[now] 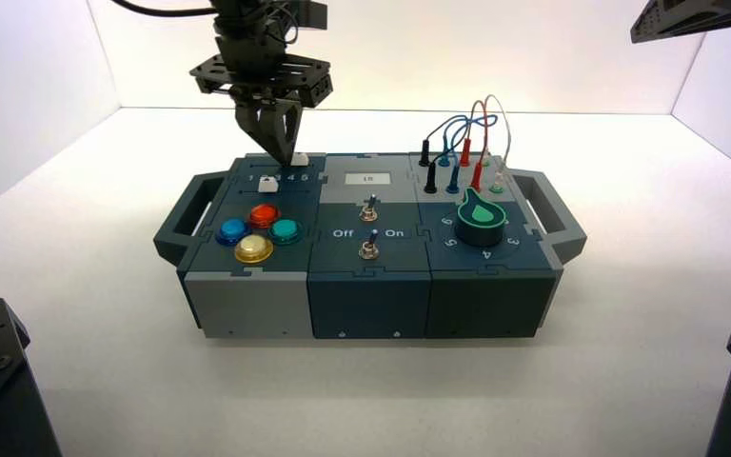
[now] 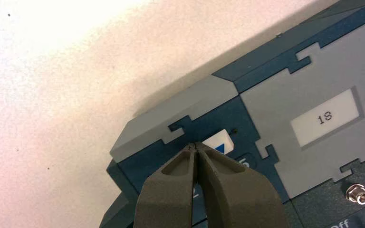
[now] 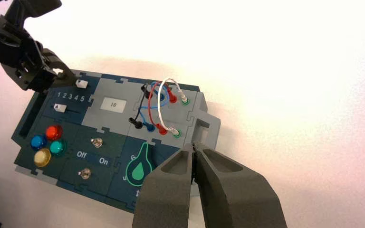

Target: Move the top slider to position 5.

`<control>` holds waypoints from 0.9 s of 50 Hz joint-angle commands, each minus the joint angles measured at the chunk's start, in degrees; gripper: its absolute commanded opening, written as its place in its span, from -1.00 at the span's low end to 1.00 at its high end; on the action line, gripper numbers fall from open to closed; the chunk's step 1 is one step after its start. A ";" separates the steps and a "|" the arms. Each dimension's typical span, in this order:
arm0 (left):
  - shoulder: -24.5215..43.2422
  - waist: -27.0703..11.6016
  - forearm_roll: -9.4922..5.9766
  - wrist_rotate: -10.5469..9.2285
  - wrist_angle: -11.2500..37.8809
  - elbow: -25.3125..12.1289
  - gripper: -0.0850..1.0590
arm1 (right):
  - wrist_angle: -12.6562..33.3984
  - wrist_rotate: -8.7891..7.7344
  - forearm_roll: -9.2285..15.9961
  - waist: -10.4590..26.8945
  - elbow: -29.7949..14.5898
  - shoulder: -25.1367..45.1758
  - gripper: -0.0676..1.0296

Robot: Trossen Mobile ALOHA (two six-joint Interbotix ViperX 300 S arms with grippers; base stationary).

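With my left claw (image 1: 279,152) pinched closed beside the top slider (image 1: 300,158), which sits above position 5 (image 1: 303,177), I risk overshooting and jamming it against the track's end.

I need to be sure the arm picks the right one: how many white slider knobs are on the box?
2. The top slider sits at the far edge of the box's left module, beside the left end effector. The second white knob lies nearer, just below the printed number row, behind the red button.
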 commanded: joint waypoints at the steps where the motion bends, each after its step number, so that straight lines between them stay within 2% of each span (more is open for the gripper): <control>1: -0.26 -0.62 -0.09 0.26 -0.26 -1.41 -0.91 | -0.26 -0.09 0.09 0.18 -0.97 0.26 -0.92; 45: 0.97 -2.99 0.00 0.35 0.53 -3.08 -0.91 | -0.26 0.00 0.09 0.18 -0.97 0.26 -0.92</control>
